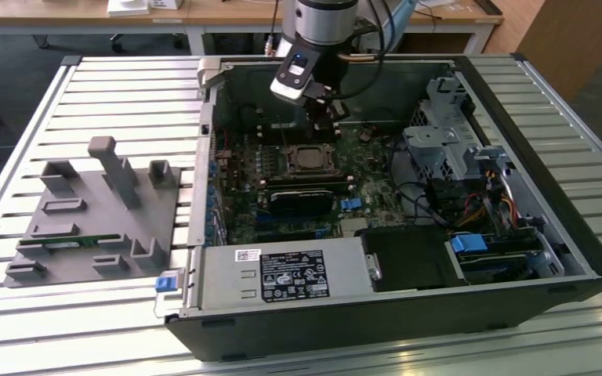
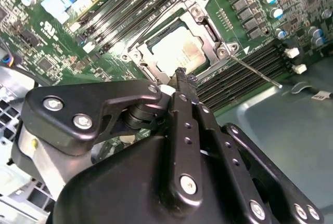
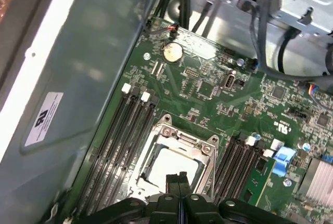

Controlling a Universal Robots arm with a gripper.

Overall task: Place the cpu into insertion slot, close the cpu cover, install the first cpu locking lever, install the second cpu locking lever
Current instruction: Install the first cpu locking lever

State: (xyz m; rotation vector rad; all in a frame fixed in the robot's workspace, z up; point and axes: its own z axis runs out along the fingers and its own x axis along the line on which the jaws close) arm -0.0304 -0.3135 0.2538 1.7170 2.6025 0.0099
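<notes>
One arm, angled down into an open computer case (image 1: 385,321) lying flat on a slatted table (image 1: 123,86). Hangs with the gripper (image 1: 326,133) over the motherboard (image 1: 375,176), just at the far edge of the socket from the power supply box (image 1: 280,274). Both fingers pressed flat together in both wrist views, no gap, nothing pinched between them: gripper (image 2: 182,73) seen from behind its black linkage in the second wrist view, gripper (image 3: 177,174) tips lined up over the socket's edge in the first. Cannot tell whether the tips touch the socket or hover just above it. Seated in the socket, pale metal top up: the cpu (image 2: 179,52), also plain in the first wrist view as the cpu (image 3: 174,164) just beside the fingertips. Laid down flat around it, the cpu cover (image 2: 204,24), square window framing the chip, screws at its corners. Slanting out from one corner of the socket across the memory slots (image 2: 250,60), a thin metal lever (image 2: 255,70). On the exterior view's left, right beside the case, a grey moulded fixture (image 1: 103,211) on the table.
</notes>
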